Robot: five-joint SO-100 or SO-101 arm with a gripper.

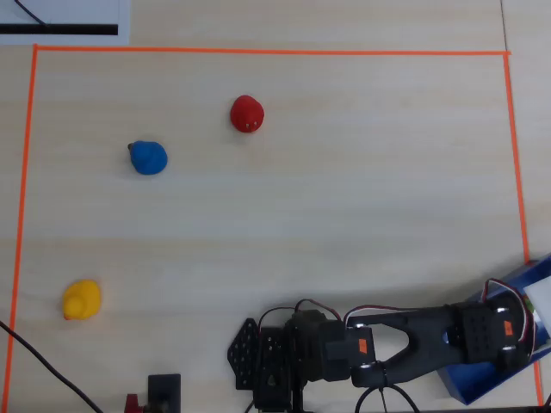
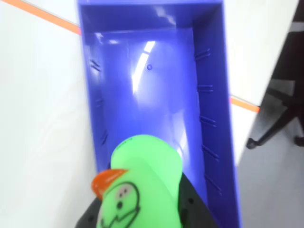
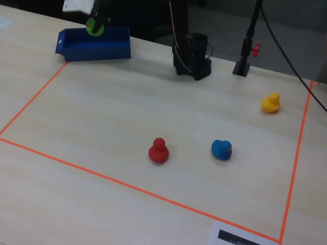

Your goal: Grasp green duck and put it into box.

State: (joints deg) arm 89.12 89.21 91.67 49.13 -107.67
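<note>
My gripper (image 2: 142, 209) is shut on the green duck (image 2: 142, 185), which fills the bottom of the wrist view with its orange beak to the left. It hangs above the near end of the open blue box (image 2: 95, 95), whose inside shows bare below it. In the fixed view the green duck (image 3: 94, 27) hangs in the gripper (image 3: 95, 25) just above the box (image 3: 92, 48) at the far left. In the overhead view the arm reaches over the box (image 1: 482, 383) at the bottom right and the duck is hidden.
A red duck (image 1: 247, 114), a blue duck (image 1: 148, 158) and a yellow duck (image 1: 82, 300) sit inside the orange tape border (image 1: 258, 52). The arm's base (image 1: 275, 361) stands at the lower edge. A black stand (image 3: 244, 61) stands beside the base.
</note>
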